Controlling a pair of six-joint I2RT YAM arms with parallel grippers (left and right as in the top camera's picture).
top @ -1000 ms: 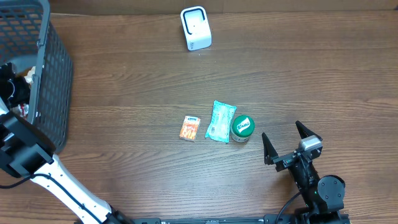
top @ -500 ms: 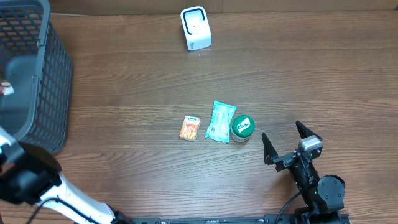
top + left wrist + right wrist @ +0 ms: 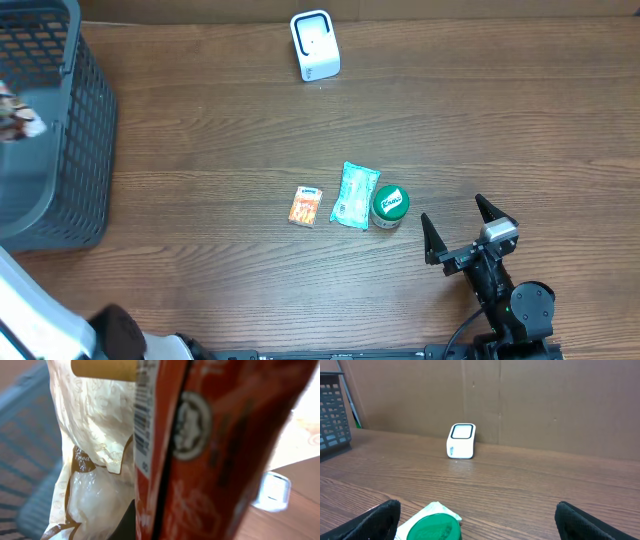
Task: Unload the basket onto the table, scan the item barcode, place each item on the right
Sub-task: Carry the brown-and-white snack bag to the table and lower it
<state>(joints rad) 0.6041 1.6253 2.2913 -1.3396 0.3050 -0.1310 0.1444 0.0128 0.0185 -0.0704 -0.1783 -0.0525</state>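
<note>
While the white box-shaped barcode scanner (image 3: 314, 45) waits at the far edge of the brown wooden table (image 3: 500, 120), the left arm has an item up over the dark grey mesh basket (image 3: 85, 120). I'd call this the carry step: picked, not yet presented. The left gripper is clamped shut, and the glossy red-orange snack packet (image 3: 210, 460) filling its wrist view looks like what it grips, though the fingers themselves are hidden behind it. A barcode strip (image 3: 142, 420) runs down the packet's edge. The next move calls for a long swing across to the scanner, turning that strip to face its window.

The right gripper (image 3: 452, 212) hangs wide open and empty near the green-lidded round tub (image 3: 389, 205).

From overhead the item is just a blurred smear at the left border. Whether the cream patterned plastic bag (image 3: 95, 460) beside the packet is also pinched, I can't tell.
</note>
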